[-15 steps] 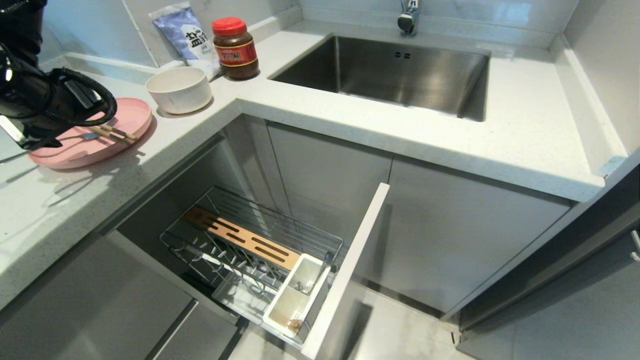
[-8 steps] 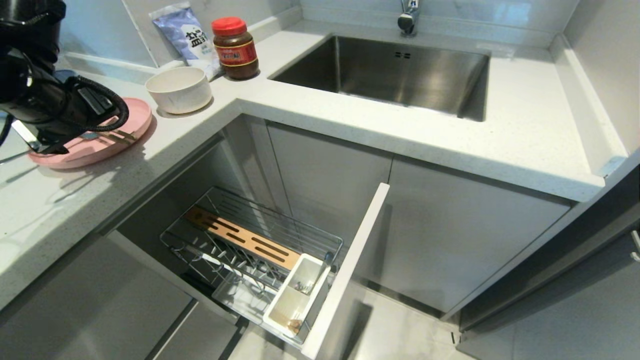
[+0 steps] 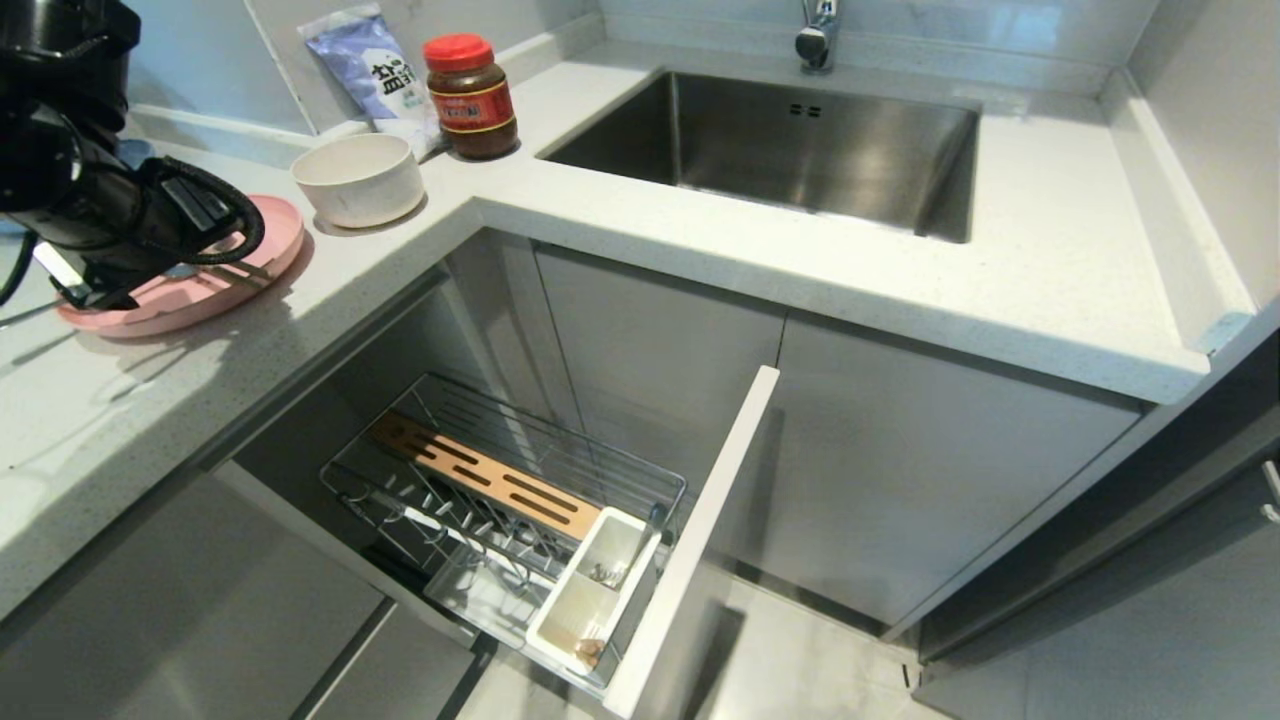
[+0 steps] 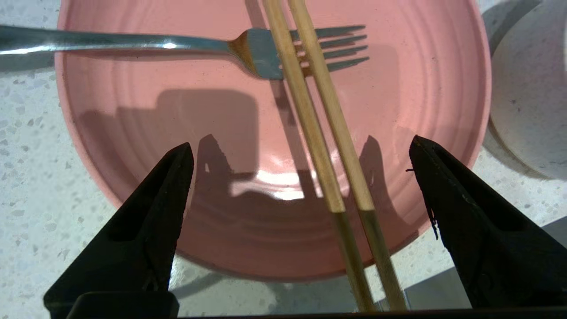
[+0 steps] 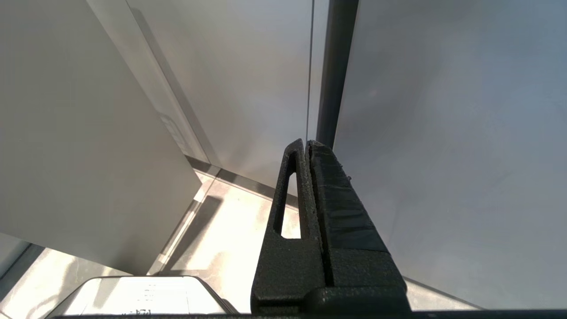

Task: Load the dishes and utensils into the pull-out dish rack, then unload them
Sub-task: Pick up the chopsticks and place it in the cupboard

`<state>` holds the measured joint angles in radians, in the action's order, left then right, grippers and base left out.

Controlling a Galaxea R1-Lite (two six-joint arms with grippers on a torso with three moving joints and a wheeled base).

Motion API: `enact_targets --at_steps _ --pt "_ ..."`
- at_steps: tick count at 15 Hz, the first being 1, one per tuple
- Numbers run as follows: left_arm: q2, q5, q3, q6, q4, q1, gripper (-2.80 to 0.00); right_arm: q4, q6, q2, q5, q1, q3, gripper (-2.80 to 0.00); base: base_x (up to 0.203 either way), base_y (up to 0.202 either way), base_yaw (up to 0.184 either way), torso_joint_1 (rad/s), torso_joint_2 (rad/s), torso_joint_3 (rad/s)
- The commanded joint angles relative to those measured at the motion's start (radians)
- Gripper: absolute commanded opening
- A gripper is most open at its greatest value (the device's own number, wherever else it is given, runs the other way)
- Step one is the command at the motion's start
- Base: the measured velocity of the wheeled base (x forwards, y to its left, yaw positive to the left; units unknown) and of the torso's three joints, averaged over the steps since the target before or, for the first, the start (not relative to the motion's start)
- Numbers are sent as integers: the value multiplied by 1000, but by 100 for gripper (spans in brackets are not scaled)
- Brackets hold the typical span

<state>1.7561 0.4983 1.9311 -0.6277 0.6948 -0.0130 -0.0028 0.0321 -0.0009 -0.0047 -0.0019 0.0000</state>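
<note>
Since a second ago your left gripper has moved a little toward 3 o'clock over the pink plate, and its fingers now stand wide apart, released and holding nothing. You see the chopsticks between them, lying on the plate across the tines of the fork. On the table the cream bowl sits just beside the plate at about 1 o'clock. Below, the pull-out dish rack stands open. Your right gripper hangs by the cabinet, fingers clenched.
</note>
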Motion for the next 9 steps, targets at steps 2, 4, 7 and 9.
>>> enact_targets --at_steps 2,4,7,9 --pt "6 2 0 3 -6 6 0 0 0 -2 0 0 2 -280 0 0 0 0 0 0" --pt "15 2 0 3 -7 8 0 0 0 -2 0 0 0 -280 0 0 0 0 0 0" --pt "22 2 -1 3 -8 8 0 0 0 -2 0 1 1 -280 0 0 0 0 0 0" --pt "29 0 -1 3 -8 7 0 0 0 -2 0 0 2 -280 0 0 0 0 0 0"
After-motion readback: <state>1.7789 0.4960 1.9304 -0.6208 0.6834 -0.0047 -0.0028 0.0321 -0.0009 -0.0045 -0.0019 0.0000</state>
